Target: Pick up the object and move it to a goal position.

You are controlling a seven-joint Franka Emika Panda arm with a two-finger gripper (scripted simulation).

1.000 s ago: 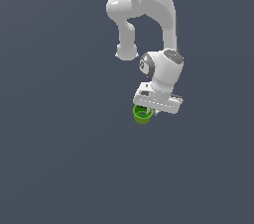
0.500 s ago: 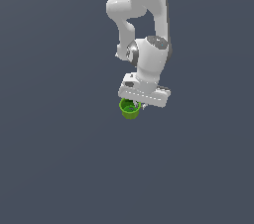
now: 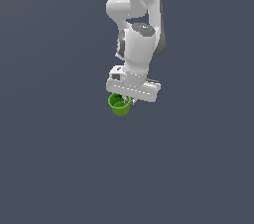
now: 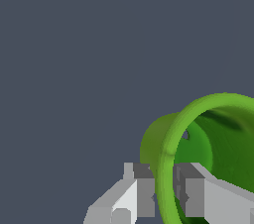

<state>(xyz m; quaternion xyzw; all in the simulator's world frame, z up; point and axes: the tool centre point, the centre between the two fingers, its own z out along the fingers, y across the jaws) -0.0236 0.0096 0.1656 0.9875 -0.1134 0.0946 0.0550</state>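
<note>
The small bright green cup [image 3: 120,104] hangs just under my white gripper [image 3: 124,100] in the exterior view, held off the surface. In the wrist view the cup [image 4: 208,139] is large and tilted, its darker green hollow facing the camera. My gripper [image 4: 164,191] is shut on the cup's rim: one finger [image 4: 141,188] presses the outside of the wall and the other finger [image 4: 198,193] sits inside the hollow.
The flat dark grey surface [image 3: 59,168] fills the rest of both views. The white arm [image 3: 141,15] rises to the top edge of the exterior view.
The arm has carried the cup toward the exterior view's left and turned the wrist, and the hand now points more straight down. The grip on the cup has held.
</note>
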